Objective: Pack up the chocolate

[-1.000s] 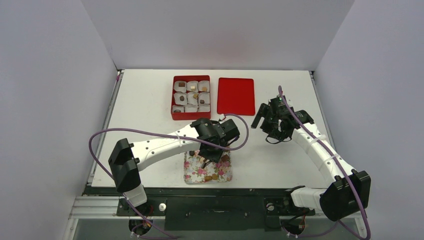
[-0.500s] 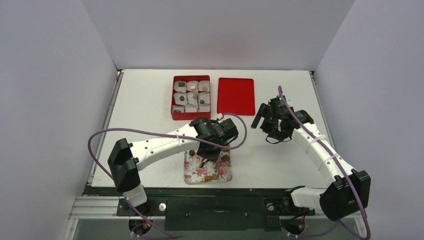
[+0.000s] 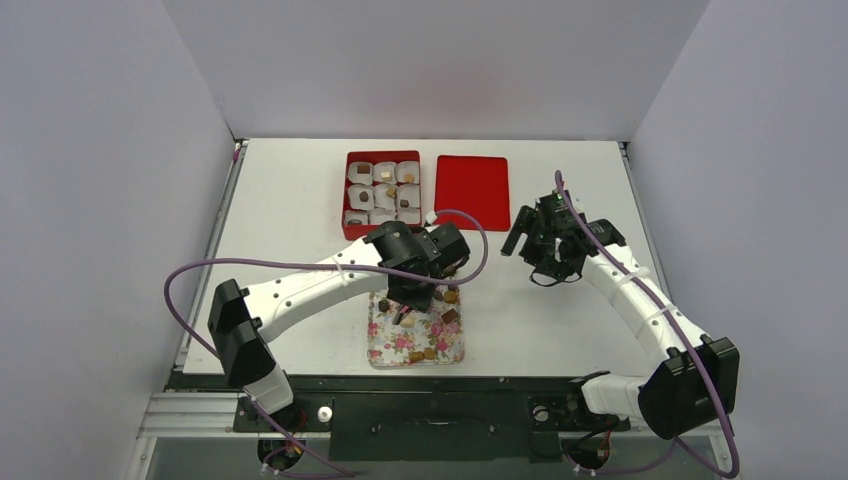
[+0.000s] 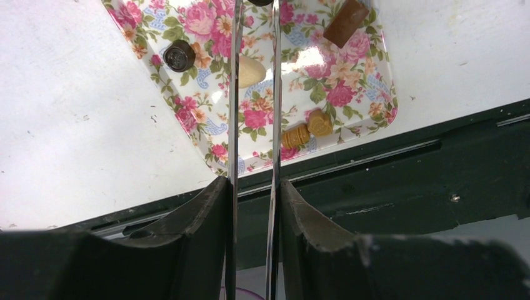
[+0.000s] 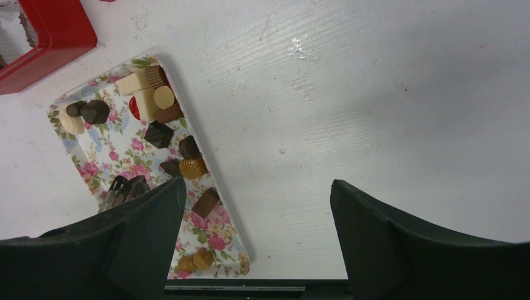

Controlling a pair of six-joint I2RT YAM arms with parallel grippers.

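Chocolate [image 5: 154, 103] cluster on floral tray [image 5: 94, 165] clear only from right wrist; red box [image 3: 346, 190] holds cupped pieces; right gripper [image 5: 257, 184] fingers spread, empty; left gripper [image 3: 404, 318] fingers narrowly apart, grip unclear.

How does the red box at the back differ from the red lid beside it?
The red box holds white paper cups, some with chocolates; the red lid is bare. The box sits left, the lid right, apart. Both are red rectangles of similar footprint.
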